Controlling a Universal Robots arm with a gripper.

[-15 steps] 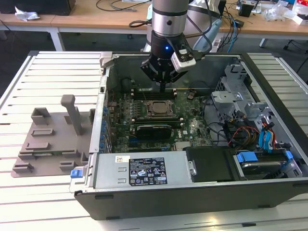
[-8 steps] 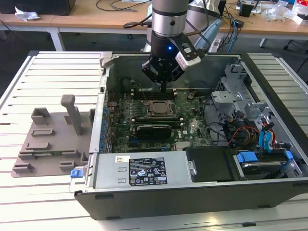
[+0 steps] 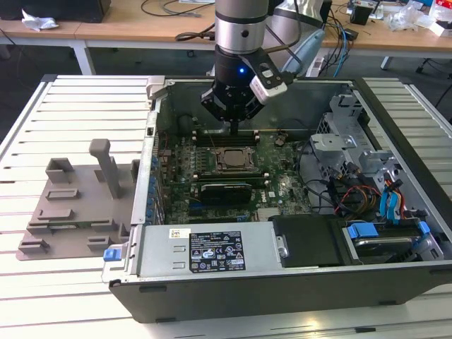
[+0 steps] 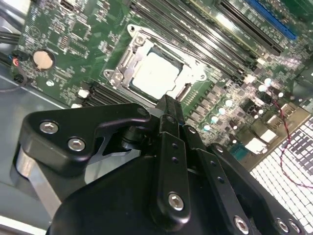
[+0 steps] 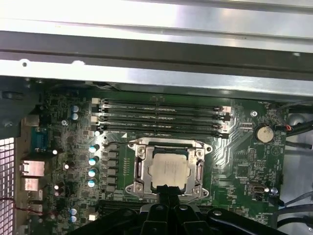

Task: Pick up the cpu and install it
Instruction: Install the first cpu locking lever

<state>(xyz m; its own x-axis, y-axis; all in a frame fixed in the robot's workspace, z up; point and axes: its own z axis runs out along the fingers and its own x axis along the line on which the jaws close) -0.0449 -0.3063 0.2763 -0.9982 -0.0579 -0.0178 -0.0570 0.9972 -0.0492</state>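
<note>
Fingers first: in the second wrist view the gripper (image 4: pixel 168 105) tapers to one dark tip with no gap showing, so the fingers look pressed together and empty. The tip hangs just over the near edge of the socket frame (image 4: pixel 161 68), and I can't tell whether it's touching.

The cpu (image 5: pixel 168 169) is already sitting in the socket; its pale silver top shows square inside the metal frame in both wrist views. So the pick-up and placing look done. Can't tell if the retention frame is latched down, so I'd guess that's what's left, if anything.

Going outward: the motherboard (image 3: pixel 282 185) lies flat in the open computer case (image 3: pixel 212 289), with the socket around the middle of the board, next to the row of memory slots (image 5: pixel 164 117). The arm (image 3: pixel 240 32) comes straight down into the case, wrist vertical, over the socket.

Outside the case, a grey plastic tray (image 3: pixel 67 205) sits on the slatted surface (image 3: pixel 78 113), towards the exterior view's left edge, well apart from the arm.
</note>
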